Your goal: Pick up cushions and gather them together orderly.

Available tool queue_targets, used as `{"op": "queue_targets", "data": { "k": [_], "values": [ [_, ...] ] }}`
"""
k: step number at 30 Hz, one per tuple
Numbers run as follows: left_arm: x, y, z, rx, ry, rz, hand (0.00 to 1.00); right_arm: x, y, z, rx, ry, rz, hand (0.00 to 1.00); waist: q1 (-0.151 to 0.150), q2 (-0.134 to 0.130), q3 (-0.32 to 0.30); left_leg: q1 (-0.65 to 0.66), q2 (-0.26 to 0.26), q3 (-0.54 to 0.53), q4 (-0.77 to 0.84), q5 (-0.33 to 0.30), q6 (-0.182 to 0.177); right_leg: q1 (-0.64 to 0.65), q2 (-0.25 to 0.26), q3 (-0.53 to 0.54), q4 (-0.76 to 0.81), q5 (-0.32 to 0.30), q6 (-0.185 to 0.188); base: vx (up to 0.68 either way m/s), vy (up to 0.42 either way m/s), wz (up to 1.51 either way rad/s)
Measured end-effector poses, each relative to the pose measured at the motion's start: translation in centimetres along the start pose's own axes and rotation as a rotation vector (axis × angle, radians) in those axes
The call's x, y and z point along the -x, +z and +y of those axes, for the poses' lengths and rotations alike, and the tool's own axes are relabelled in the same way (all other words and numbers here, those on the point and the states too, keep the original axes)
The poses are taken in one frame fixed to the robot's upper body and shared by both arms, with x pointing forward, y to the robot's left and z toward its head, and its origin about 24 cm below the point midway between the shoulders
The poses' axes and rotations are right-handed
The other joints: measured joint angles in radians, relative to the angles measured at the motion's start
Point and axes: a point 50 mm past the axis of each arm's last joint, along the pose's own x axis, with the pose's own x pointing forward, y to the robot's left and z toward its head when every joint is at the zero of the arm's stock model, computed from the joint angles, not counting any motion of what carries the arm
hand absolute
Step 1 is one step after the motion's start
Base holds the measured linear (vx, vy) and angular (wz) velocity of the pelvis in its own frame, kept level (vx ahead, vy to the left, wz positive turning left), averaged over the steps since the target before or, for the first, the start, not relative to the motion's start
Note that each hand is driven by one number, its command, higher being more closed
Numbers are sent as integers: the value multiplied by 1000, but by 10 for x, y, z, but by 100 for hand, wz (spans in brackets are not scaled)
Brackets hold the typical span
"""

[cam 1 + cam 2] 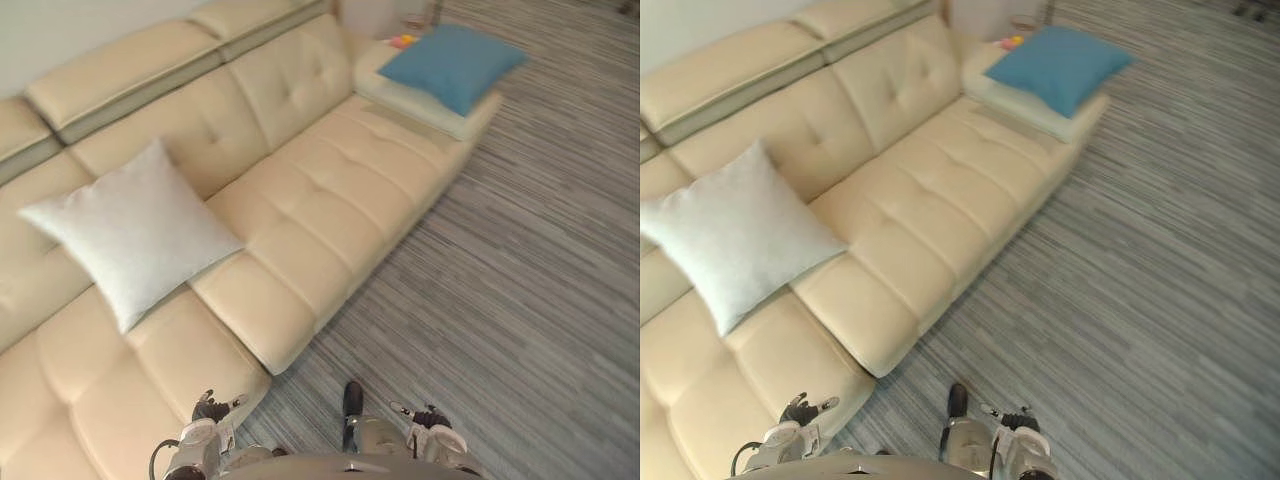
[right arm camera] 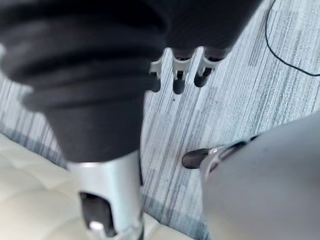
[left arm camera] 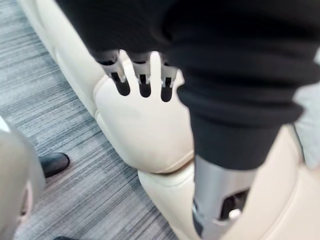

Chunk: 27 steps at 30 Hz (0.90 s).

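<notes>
Cream leather sofa (image 1: 330,190) stands on a striped grey floor (image 1: 520,280). In the left eye view, a white cushion (image 1: 130,235) leans on the backrest toward the sofa's left end, and a blue cushion (image 1: 452,62) lies on its far right end, well apart. The left hand (image 1: 207,412) hangs by the seat's front edge, the right hand (image 1: 432,418) over the floor. Left wrist view: its fingers (image 3: 155,67) are relaxed and empty. Right wrist view: its fingers (image 2: 179,75) are loose, holding nothing.

We read no text, labels or numbers: nothing on sofa (image 1: 330,190), white cushion (image 1: 135,232) at 9 o'clock, blue cushion (image 1: 452,62) at 1 o'clock.
</notes>
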Motion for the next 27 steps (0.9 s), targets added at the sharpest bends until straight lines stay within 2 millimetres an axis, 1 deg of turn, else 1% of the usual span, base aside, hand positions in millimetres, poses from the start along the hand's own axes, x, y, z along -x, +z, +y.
{"op": "queue_targets", "data": {
  "k": [1, 2, 3, 4, 5, 6, 7, 9, 10, 11, 12, 13, 14, 15, 16, 17, 18, 19, 20, 21, 22, 24, 25, 26, 27],
  "values": [
    [0, 0, 2, -4, 4, 0, 0, 0, 1, 1, -1, 2, -2, 0, 0, -3, -1, 6, 2, 12, -2, 1, -6, 1, -12, -46, 20, -15, -2, 21, -114, -94],
    [0, 0, 4, -16, 7, -3, 0, 0, -1, 1, 1, 0, 5, 0, 1, -15, -4, 14, -2, 36, -1, 0, -24, 19, -34, -133, 40, -47, -4, 49, -162, -58],
    [-1, 1, 5, -21, 7, -5, 0, 1, -4, -1, 4, -3, 12, 0, 4, -24, -5, 20, -2, 48, 0, -2, -36, 25, -35, -158, 31, -32, 3, 67, -207, -78],
    [-1, 1, 4, -26, 2, -3, 0, 0, -3, -4, 6, -15, 10, 0, 0, -16, -2, 28, 2, 43, -4, 9, -55, 31, 1, -108, 7, -13, 11, 81, -256, -88],
    [0, 0, -1, -34, -19, -3, 0, -1, 0, -7, 20, -23, 5, 0, 6, -6, 1, 33, 10, 42, -3, 16, -58, 30, 24, -76, -14, -4, 10, 62, -205, -90],
    [0, 0, -2, -38, -26, -3, 0, -1, 1, -7, 22, -23, 4, 0, 8, -1, 2, 33, 14, 43, -1, 18, -60, 30, 35, -58, -22, -5, 15, 39, -196, -111],
    [1, -1, -4, -37, -30, 1, 0, -2, 1, -8, 29, -25, 4, 0, 7, 4, 1, 42, 29, 46, 22, 22, -68, 28, 62, -8, -32, -14, 25, 39, -171, -109],
    [1, -2, -3, -35, -28, 1, 0, -2, -2, -9, 31, -28, 19, 0, 7, -3, 2, 28, 73, 46, 157, 15, -79, 35, 86, 43, -31, -27, 23, 66, -155, -106],
    [1, 0, -4, -28, -29, -8, 0, -2, -3, -8, 46, -22, 20, 0, 13, -9, 8, -30, 145, 22, 389, 17, -73, 54, 113, 97, -39, -32, 16, 105, -143, -127],
    [2, -2, -5, -14, -30, -7, 0, -2, -3, -7, 71, -16, 18, 0, 24, -11, 13, -86, 178, -41, 541, 7, -53, 66, 140, 149, -44, -30, 14, 110, -115, -138],
    [3, -4, -7, -3, -31, -4, 0, -2, -1, -8, 73, -18, 15, 0, 31, -6, 14, -108, 177, -88, 593, -7, -52, 73, 152, 176, -46, -30, 14, 132, -47, -164],
    [5, -9, -10, 35, -36, 7, 0, -4, 1, -9, 75, -27, 16, 0, 40, 4, 19, -161, 128, -225, 646, -46, -72, 102, 175, 245, -64, -30, 13, 142, 24, -130],
    [5, -9, -9, 48, -31, 2, 0, -4, 0, -10, 76, -29, 21, 0, 41, 4, 21, -179, 111, -265, 642, -57, -75, 114, 178, 260, -74, -30, 14, 147, 34, -133],
    [5, -7, -8, 57, -28, -8, 0, -3, -3, -11, 79, -33, 36, 0, 41, 1, 27, -210, 81, -319, 621, -74, -75, 139, 180, 292, -89, -28, 16, 170, 49, -100],
    [5, -4, -7, 70, -23, -23, 0, -3, -6, -12, 78, -37, 44, 0, 48, -5, 33, -262, 52, -359, 548, -89, -71, 161, 180, 346, -105, -28, 17, 135, 42, -97],
    [5, -4, -6, 76, -20, -25, 0, -3, -6, -12, 78, -42, 43, 0, 51, -6, 33, -277, 46, -369, 517, -89, -71, 165, 180, 360, -112, -28, 17, 160, 65, -103],
    [5, -3, -6, 92, -10, -28, 0, -2, -6, -11, 74, -47, 38, 0, 62, -4, 33, -311, 35, -386, 440, -87, -69, 174, 179, 388, -127, -29, 16, 112, 56, -95],
    [5, 0, -6, 100, -3, -38, 0, -2, -4, -8, 66, -44, 31, 0, 75, -4, 35, -349, 16, -429, 348, -63, -69, 180, 179, 422, -137, -30, 15, 164, 91, -102],
    [5, 2, -7, 101, -5, -45, 0, -2, -3, -8, 57, -45, 27, 0, 81, -2, 36, -375, -2, -473, 256, -26, -81, 184, 178, 444, -147, -30, 15, 152, 91, -89],
    [6, 2, -8, 104, -5, -49, 0, -2, -3, -9, 51, -48, 26, 0, 87, 2, 37, -380, -19, -512, 147, 21, -89, 190, 177, 464, -158, -30, 15, 278, 179, -91],
    [6, 4, -10, 106, -8, -56, 0, -2, -2, -9, 41, -49, 17, 0, 98, 14, 43, -389, -22, -533, 32, 82, -98, 209, 179, 479, -180, -31, 14, 261, 177, -84],
    [5, 6, -10, 107, -8, -60, 0, -2, -2, -8, 38, -48, 14, 0, 108, 16, 44, -392, -21, -533, 24, 129, -83, 213, 178, 499, -180, -36, 5, 278, 182, -78],
    [5, 6, -9, 104, -4, -63, 0, -1, -2, -6, 36, -45, 9, 0, 113, 10, 43, -396, -31, -545, 56, 164, -50, 212, 171, 536, -155, -72, 7, 368, 243, -84],
    [5, 7, -8, 107, -1, -67, 0, 0, -4, -4, 34, -40, 15, 0, 114, 11, 39, -406, -38, -544, 93, 168, -36, 199, 163, 553, -111, -106, 23, 376, 255, -75],
    [5, 7, -7, 109, 1, -68, 0, 0, -5, -5, 35, -41, 17, 0, 114, 8, 37, -405, -42, -538, 109, 166, -30, 190, 157, 556, -83, -129, 30, 381, 281, -49]
  ]
}}
